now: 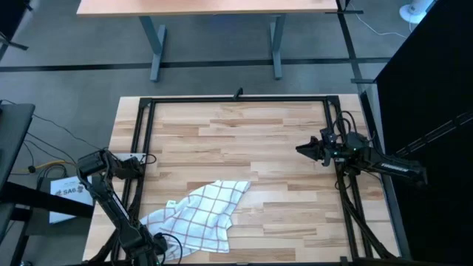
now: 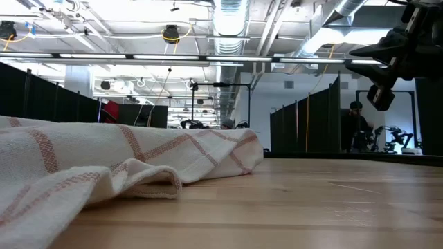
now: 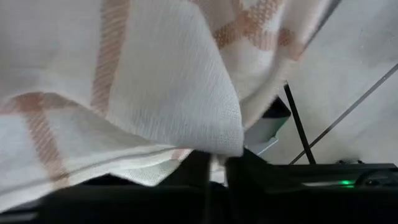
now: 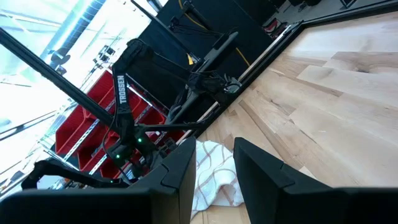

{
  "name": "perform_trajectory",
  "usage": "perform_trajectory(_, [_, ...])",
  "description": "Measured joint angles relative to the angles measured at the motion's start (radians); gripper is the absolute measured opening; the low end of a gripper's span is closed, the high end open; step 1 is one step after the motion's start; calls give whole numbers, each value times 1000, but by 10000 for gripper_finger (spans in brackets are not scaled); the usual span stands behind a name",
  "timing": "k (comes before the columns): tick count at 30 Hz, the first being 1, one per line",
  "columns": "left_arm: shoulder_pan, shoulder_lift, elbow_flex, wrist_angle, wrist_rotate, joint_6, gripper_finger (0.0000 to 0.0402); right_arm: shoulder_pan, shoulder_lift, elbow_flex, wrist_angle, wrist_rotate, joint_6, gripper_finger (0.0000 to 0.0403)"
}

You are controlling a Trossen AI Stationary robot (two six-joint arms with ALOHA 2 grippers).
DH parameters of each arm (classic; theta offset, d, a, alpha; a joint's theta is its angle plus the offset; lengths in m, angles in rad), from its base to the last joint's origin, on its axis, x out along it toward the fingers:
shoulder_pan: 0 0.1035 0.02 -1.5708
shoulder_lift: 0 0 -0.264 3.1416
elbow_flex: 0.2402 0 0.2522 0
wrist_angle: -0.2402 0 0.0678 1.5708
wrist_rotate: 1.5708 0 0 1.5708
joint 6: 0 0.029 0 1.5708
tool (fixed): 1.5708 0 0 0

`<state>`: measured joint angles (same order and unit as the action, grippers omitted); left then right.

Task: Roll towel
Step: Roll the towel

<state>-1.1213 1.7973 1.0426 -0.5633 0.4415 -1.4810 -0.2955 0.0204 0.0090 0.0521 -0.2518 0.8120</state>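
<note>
A: From above, where does the towel [image 1: 201,216] lie?

B: Crumpled on the wooden table [image 1: 251,140], near its front edge and left of middle. One corner reaches toward the centre of the table, and the opposite end runs to the left gripper [image 1: 164,246], which sits low at the table's front-left corner, right at the cloth's edge.

A: And the other arm?

B: The right gripper [image 1: 304,150] waits over the table's right side, well apart from the towel, fingers pointing toward the table's middle.

A: At table height?

B: The towel [image 2: 104,162] fills the left half, lying in soft folds on the wood, with one folded edge curling just off the surface. The right gripper [image 2: 387,52] hangs well above the table in the upper right. A person [image 2: 354,128] stands far back in the room.

A: What does the left wrist camera give?

B: The towel [image 3: 155,93] is draped right over the left gripper [image 3: 214,171], covering most of the view. The dark fingers sit close together under the cloth, but I cannot tell whether they pinch it.

A: And the right wrist?

B: The right gripper [image 4: 214,165] has its fingers parted, holding nothing. Beyond and between them lies the towel [image 4: 211,174], far across the table, with the left arm [image 4: 124,118] standing behind it.
</note>
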Motion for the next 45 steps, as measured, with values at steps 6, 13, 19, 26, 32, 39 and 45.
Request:
perform_trajectory(6, [23, -72, 30, -134, -42, 11, 2, 2, 0, 0, 13, -4, -9, 98])
perform_trajectory(13, [70, -129, 30, -167, -101, 45, 1, 54, 10, 5, 71, -11, -36, 98])
perform_trajectory(19, [112, -129, 30, -194, -106, 111, 0, 122, 117, 6, 113, -2, -106, 98])
perform_trajectory(26, [146, -129, 30, -214, -126, 151, 0, 207, 466, 99, 254, 16, -238, 98])
perform_trajectory(32, [156, -129, 30, -221, -161, 154, 0, 328, 846, 359, 213, 17, -405, 96])
perform_trajectory(39, [144, -129, 30, -293, -192, 131, 0, 452, 1245, 612, 153, -101, -309, 79])
perform_trajectory(45, [141, -129, 30, -310, -296, 118, 0, 577, 1468, 677, 213, -207, -3, 88])
